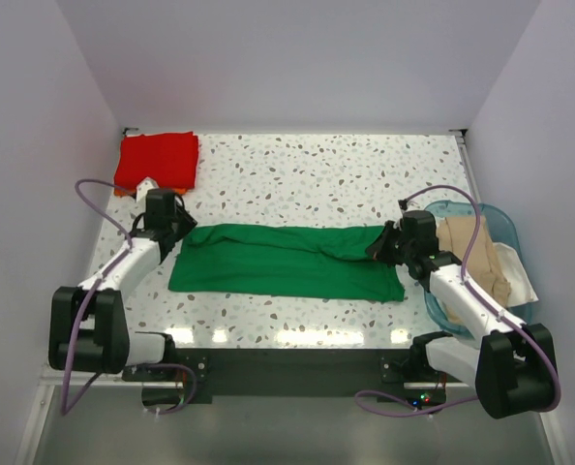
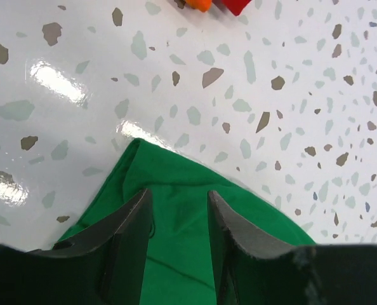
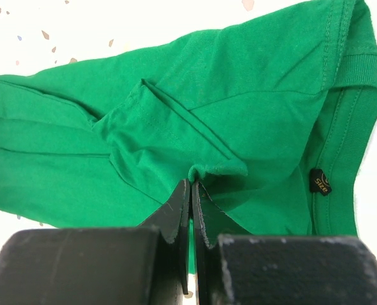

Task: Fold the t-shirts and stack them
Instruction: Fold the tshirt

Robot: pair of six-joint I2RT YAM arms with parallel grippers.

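Observation:
A bright green t-shirt point(image 1: 287, 262) lies folded into a long strip across the middle of the table. My left gripper point(image 1: 171, 218) is open just above its far left corner point(image 2: 176, 216), with no cloth between its fingers point(image 2: 131, 235). My right gripper point(image 1: 384, 247) is shut on a pinched fold of the green t-shirt point(image 3: 201, 175) near its collar end, where a size label point(image 3: 320, 182) shows. A folded red t-shirt point(image 1: 158, 161) lies at the far left on an orange one point(image 1: 123, 192). Beige point(image 1: 471, 257) and white point(image 1: 515, 276) t-shirts lie in the basket.
A translucent blue plastic basket point(image 1: 491, 215) stands at the right edge of the table, beside my right arm. White walls close in the table on three sides. The red and orange edges also show at the top of the left wrist view point(image 2: 214, 5).

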